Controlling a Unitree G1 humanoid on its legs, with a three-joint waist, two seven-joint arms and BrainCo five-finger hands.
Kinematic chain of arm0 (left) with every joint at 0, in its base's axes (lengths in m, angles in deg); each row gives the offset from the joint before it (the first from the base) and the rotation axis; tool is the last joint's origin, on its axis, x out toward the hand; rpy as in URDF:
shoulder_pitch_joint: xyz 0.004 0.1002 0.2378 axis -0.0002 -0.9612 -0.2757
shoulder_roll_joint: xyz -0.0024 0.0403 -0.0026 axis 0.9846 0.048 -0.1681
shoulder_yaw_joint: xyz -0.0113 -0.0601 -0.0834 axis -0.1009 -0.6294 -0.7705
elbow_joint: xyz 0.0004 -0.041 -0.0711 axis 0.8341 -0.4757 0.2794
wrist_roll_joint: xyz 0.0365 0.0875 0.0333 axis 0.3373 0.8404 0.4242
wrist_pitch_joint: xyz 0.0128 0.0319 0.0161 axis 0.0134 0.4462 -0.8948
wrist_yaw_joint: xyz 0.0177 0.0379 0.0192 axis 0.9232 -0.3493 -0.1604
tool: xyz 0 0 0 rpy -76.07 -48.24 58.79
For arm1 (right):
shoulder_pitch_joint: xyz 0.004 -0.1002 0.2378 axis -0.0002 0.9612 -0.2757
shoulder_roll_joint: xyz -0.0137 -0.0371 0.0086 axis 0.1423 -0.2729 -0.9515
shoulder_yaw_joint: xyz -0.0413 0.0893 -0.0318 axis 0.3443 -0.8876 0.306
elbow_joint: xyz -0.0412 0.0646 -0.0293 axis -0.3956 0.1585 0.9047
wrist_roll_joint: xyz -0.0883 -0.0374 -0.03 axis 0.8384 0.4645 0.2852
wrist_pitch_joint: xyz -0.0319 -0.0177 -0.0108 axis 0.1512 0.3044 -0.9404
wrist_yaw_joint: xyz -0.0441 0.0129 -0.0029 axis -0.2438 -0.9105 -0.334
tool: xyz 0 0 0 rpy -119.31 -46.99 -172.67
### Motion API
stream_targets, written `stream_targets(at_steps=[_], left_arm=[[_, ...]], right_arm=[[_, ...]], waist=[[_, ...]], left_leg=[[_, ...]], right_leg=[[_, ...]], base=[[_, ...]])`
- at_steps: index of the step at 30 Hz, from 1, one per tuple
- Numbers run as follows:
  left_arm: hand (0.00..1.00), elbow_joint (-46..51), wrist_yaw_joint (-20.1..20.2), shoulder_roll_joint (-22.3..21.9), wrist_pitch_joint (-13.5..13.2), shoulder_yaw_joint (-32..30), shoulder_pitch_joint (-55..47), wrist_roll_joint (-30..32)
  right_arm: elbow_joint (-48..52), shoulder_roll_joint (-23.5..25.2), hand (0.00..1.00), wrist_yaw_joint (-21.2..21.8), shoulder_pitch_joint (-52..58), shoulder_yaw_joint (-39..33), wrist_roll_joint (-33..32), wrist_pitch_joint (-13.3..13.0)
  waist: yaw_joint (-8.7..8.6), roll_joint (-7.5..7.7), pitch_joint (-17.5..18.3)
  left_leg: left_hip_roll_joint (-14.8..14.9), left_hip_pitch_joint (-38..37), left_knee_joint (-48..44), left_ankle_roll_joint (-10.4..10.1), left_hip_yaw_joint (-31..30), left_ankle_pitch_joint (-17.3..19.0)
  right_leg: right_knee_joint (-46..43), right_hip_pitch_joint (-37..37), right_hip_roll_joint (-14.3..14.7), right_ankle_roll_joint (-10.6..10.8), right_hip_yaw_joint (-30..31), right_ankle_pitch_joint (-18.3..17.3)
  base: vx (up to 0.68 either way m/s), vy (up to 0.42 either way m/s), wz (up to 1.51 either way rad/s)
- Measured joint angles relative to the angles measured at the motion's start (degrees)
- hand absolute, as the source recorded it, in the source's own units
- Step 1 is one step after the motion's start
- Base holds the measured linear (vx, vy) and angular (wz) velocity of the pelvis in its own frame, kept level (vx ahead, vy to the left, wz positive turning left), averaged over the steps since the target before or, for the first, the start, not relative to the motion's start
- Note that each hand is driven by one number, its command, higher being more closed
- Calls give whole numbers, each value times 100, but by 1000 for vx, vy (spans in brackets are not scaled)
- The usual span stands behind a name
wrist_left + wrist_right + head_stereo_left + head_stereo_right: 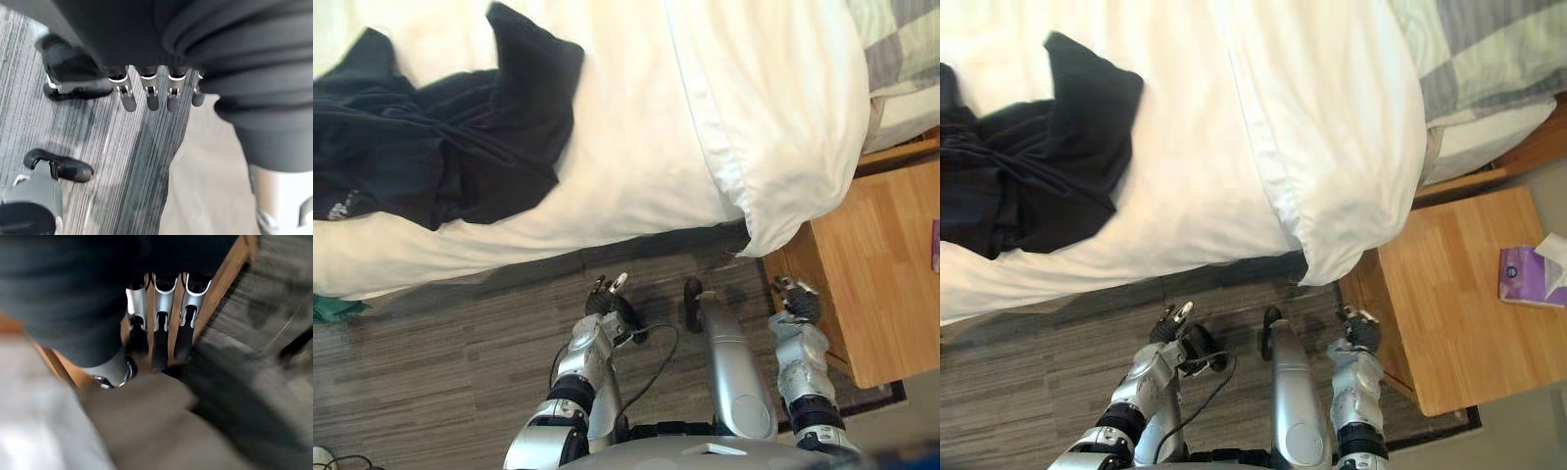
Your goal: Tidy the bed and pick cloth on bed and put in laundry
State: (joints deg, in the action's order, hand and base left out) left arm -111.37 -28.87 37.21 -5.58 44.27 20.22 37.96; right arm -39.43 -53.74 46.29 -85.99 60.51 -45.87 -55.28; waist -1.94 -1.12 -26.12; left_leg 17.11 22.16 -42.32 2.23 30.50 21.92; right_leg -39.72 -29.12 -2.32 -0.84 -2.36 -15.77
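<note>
A crumpled black cloth [440,147] lies on the white bed [626,166], toward its left side and near the front edge. My left hand [610,299] hangs low over the floor in front of the bed. Its fingers [146,93] are straight and hold nothing. My right hand [796,299] hangs beside the corner of the wooden nightstand [881,264]. That hand's fingers [159,328] are also straight and empty. Both hands are well apart from the black cloth.
A thick white duvet [773,108] is folded over the bed's right end and droops past the edge. A checked pillow [1489,49] lies beyond it. A purple tissue pack [1528,274] sits on the nightstand. A green cloth [333,308] lies on the striped floor at left.
</note>
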Motion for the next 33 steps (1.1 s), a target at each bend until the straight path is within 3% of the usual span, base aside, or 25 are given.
stream_targets(at_steps=[2,6,9,12,18,24,29,33], left_arm=[[0,10,151,73,-36,4,-323,17],[0,-4,341,224,-44,46,-779,190],[0,-124,541,309,-56,50,-988,470],[0,-379,704,363,-109,179,-1040,679],[0,-523,736,455,-159,234,-1166,927],[0,-647,680,526,-79,424,-1239,1144],[0,-680,678,562,-176,504,-1279,1143],[0,-684,884,652,-344,662,-1333,1146]], right_arm=[[-211,5,0,142,327,231,726,32],[-423,34,0,184,896,311,1452,-18],[-926,-13,0,222,1003,304,1529,-206],[-1389,-114,0,306,946,303,1580,-408],[-1752,-143,0,451,875,312,1684,-648],[-1999,-264,0,810,832,399,1681,-613],[-1992,-324,0,950,816,419,1675,-504],[-2045,-368,0,1022,797,160,1365,-260]], waist=[[71,9,219],[135,109,627],[124,192,938],[104,159,1109],[70,116,1189],[117,47,1349],[113,-26,1386],[104,-38,1407]], left_leg=[[-23,-206,113,-25,3,17],[-261,-688,799,-155,27,-150],[-610,-1131,1669,-148,35,-569],[-883,-1571,2334,-172,-67,-855],[-1136,-2176,2660,-223,-447,-972],[-1243,-2390,2732,-238,-604,-963],[-1184,-2220,2313,-374,-619,-876],[-1408,-2101,2326,-382,-785,-868]], right_leg=[[149,241,-5,47,-20,-26],[804,820,-122,143,-168,108],[1532,1302,-228,184,-274,387],[2109,1841,-295,263,-422,564],[2152,2566,-488,381,-807,412],[2149,2853,-593,386,-969,279],[2105,2868,-665,384,-1020,262],[1716,2729,-977,453,-1096,48]], base=[[41,46,4],[89,54,13],[135,39,19],[160,21,27],[107,-3,33],[12,-7,17],[-60,15,7],[-118,35,30]])
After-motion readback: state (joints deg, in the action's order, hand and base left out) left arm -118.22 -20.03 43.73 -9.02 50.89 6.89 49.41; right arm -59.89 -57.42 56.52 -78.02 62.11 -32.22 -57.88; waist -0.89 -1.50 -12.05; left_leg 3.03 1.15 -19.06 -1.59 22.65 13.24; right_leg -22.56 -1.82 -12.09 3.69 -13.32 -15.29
